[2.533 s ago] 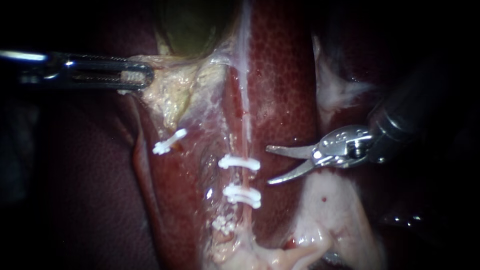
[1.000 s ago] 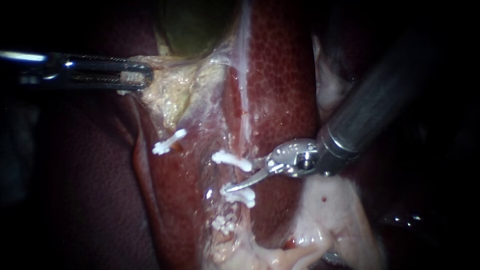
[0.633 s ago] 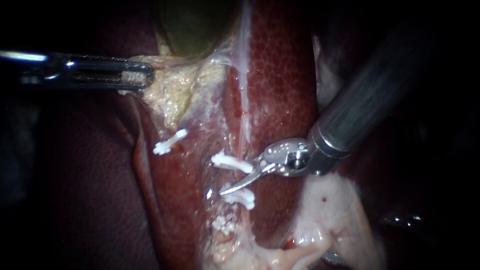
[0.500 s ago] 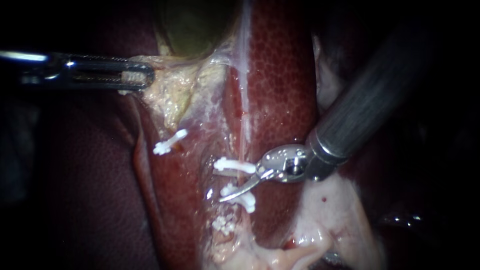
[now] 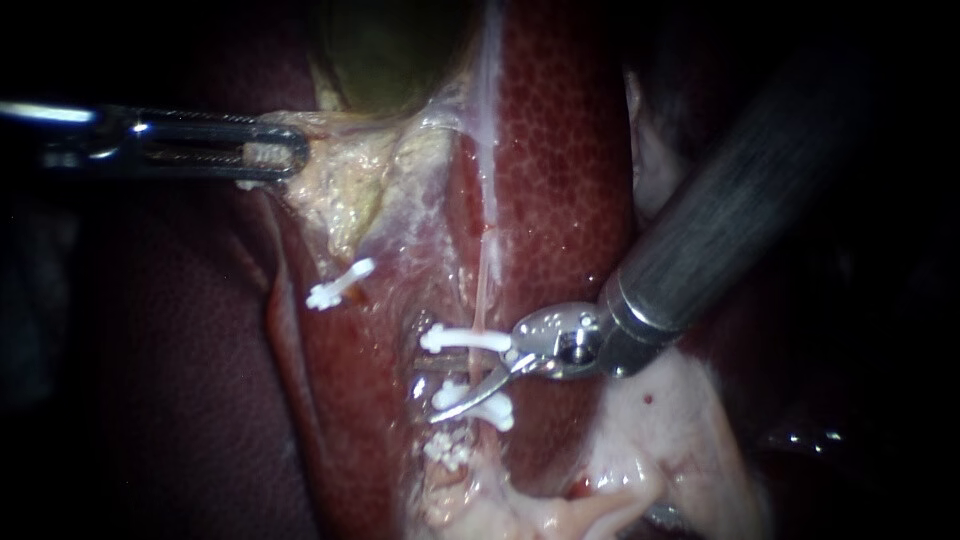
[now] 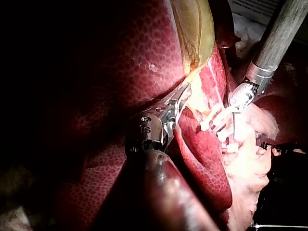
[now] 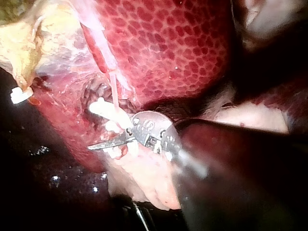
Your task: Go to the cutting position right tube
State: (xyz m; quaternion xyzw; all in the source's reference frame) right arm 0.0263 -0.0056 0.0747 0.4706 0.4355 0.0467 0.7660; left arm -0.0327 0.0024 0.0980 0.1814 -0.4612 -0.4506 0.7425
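Observation:
The right tube is a thin pink strand running down over the liver, and two white clips cross it: an upper clip and a lower clip. My right instrument reaches in with its curved blades open in the gap between these clips. One blade shows across the tube; the other is mostly hidden under the upper clip. The right wrist view shows the same tip just below a clip. My left instrument is shut on yellowish gallbladder tissue, holding it to the left.
A third white clip sits on the left tube, apart from the blades. Pale fatty tissue lies under the right shaft. The green gallbladder is at the top. Dark liver fills the left side.
My right instrument has moved left and down from open space beside the clips until its blades straddle the right tube between them. The left instrument has kept still.

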